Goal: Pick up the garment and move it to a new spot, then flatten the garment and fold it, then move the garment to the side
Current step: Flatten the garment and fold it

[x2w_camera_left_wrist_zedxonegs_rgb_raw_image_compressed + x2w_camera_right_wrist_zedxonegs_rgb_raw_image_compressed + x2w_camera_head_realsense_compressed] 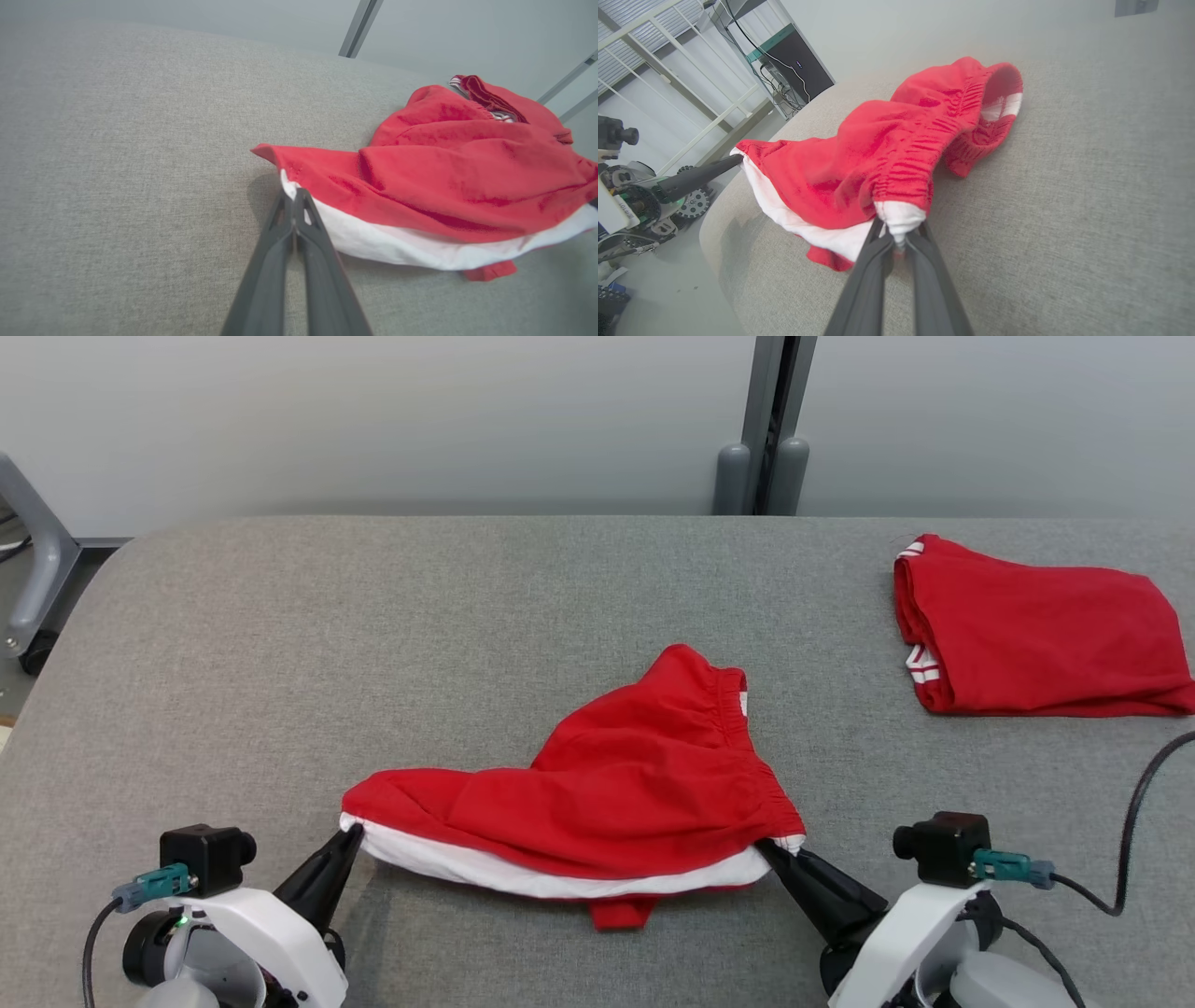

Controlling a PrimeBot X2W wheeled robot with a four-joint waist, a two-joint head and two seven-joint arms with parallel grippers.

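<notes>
Now: shorts [635,793] bunched mid-worktop [373,644], near edge strung between 2 grips. Left pincer [353,831] clamped on white hem corner, right pincer [767,847] clamped on waistband corner. Watch your lift: shallow bites may slip; uneven pull would twist cloth.

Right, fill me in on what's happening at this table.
The robot is holding a red garment by two corners. Its left gripper has its fingers shut on the white-edged corner on one side, and its right gripper has its fingers shut on the waistband end on the other. The cloth stretches between them, crumpled and not yet flat, on the grey table. A second red garment lies folded at the table's far right.
</notes>
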